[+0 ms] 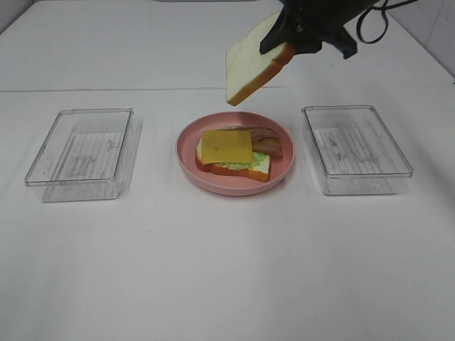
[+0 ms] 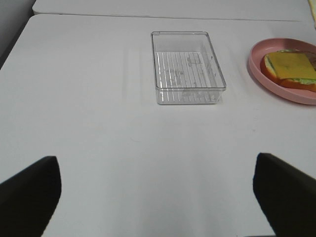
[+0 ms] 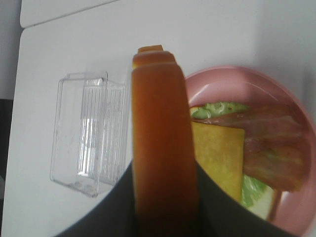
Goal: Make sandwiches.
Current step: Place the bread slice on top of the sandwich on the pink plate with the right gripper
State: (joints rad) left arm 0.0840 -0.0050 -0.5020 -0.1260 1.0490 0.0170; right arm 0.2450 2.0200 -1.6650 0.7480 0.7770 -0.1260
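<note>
**Inspector A:** State of the right gripper (image 1: 302,44)?

**Inspector B:** Clamped on the crust edge of the top bread slice (image 1: 257,62). The slice hangs tilted in the air, behind and above the pink plate (image 1: 190,160), touching nothing below. From the right wrist view the jaws press either face of the slice near its crust (image 3: 160,143).

**Inspector A:** And the rest of the sandwich?

**Inspector B:** On the plate: a lower bread slice (image 1: 242,170), lettuce (image 1: 238,166) showing at its edge, a cheese slice (image 1: 227,146) lying on top, and bacon (image 1: 269,141) sticking out past the cheese on the side nearer the right tray (image 1: 355,148).

**Inspector A:** Handling assessment?

**Inspector B:** The held slice appears light and foam-like. It keeps its shape when held by one edge, so I judge it fairly stiff, with some give under the jaws. The edge hold looks adequate. Flat layers like the cheese would likely need taking at a rim. The stack looks loose, so a hard landing could shift the cheese or bacon.

**Inspector A:** Left gripper (image 2: 157,197)?

**Inspector B:** Jaws spread wide, holding nothing, over bare table (image 2: 98,138) short of the left tray (image 2: 187,69).
</note>
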